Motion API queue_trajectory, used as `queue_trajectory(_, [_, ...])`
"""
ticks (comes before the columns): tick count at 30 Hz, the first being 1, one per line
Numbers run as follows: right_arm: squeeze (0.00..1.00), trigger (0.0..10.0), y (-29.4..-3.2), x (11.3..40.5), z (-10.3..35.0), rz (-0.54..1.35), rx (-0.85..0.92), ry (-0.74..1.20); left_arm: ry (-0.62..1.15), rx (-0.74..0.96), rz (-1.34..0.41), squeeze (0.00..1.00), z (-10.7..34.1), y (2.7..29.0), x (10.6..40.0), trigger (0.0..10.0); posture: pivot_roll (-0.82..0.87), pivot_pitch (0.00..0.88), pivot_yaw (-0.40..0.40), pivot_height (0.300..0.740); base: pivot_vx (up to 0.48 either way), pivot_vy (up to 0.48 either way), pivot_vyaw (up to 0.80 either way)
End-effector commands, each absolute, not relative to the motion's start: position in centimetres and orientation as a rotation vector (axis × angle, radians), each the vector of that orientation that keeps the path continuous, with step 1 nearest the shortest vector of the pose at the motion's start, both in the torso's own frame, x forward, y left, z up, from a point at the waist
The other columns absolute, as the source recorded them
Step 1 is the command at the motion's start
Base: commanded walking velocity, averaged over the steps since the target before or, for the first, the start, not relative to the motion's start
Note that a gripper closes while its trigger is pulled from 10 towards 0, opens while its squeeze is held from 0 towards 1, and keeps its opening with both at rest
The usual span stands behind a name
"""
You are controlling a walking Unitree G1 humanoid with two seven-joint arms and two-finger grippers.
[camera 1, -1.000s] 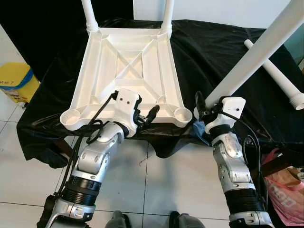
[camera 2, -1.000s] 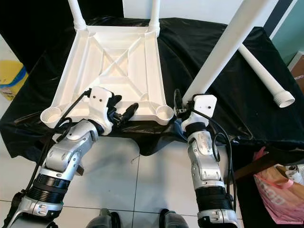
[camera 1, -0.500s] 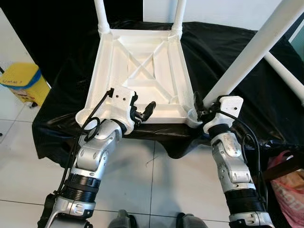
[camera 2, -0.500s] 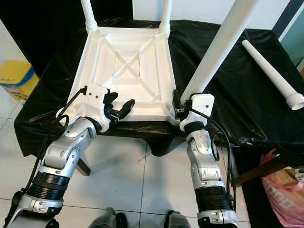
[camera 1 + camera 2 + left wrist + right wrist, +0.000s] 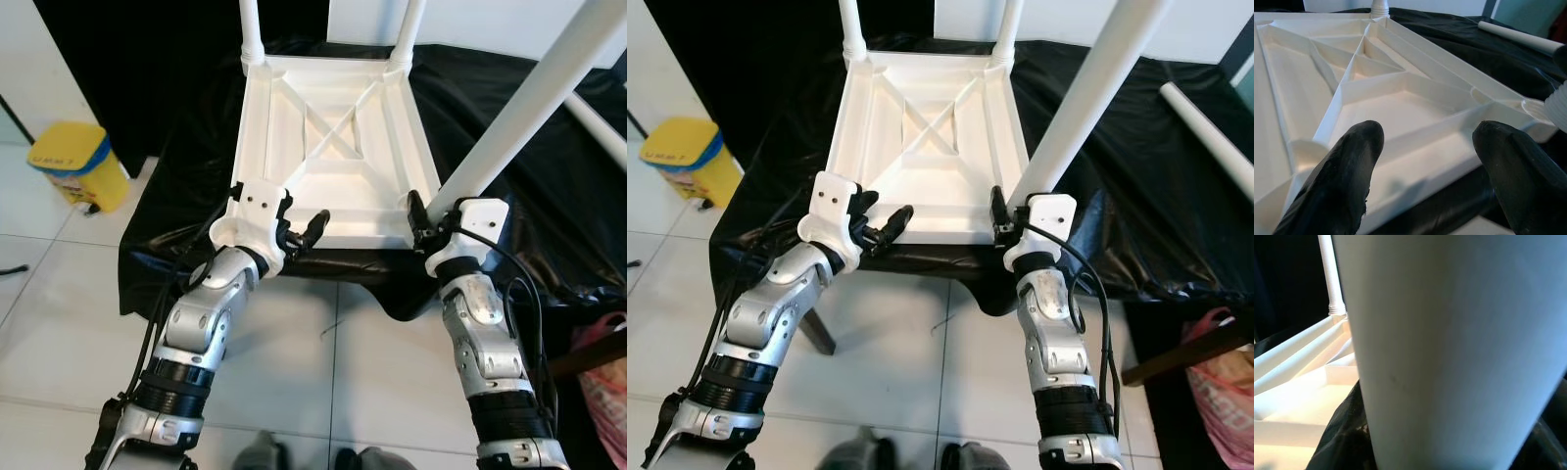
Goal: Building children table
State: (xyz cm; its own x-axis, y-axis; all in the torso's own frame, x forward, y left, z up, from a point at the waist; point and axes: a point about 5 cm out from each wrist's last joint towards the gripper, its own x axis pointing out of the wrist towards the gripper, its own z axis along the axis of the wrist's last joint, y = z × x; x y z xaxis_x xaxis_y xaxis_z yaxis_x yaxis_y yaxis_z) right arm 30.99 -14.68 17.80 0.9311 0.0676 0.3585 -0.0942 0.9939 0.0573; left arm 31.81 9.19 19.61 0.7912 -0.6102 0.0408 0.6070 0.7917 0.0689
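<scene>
While right gripper (image 5: 419,217) clamps leg (image 5: 529,103), tabletop (image 5: 338,147) beyond left fingers (image 5: 1337,191).

A plain indoor room, set up as a work area, is suggested. The floor (image 5: 59,323) is laid with large pale glossy tiles with thin grout lines. A low desk draped in crumpled black cloth (image 5: 176,166) is seen across the middle of the frame, with a dark curtain behind it at the upper left. A yellow plastic container with a blue band (image 5: 80,164) is stood on the tiles at the left edge. A pink plastic bag (image 5: 602,377) is seen at the lower right.
</scene>
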Motion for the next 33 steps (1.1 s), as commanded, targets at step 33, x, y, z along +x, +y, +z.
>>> queue_trajectory(33, [0.00,10.0,-15.7,31.0,17.5,0.013,0.050,-0.344,-0.088,0.082,-0.729,0.00,20.0,8.7,31.3,10.0,0.04,0.118,-0.046,0.740,0.094,0.000,0.00])
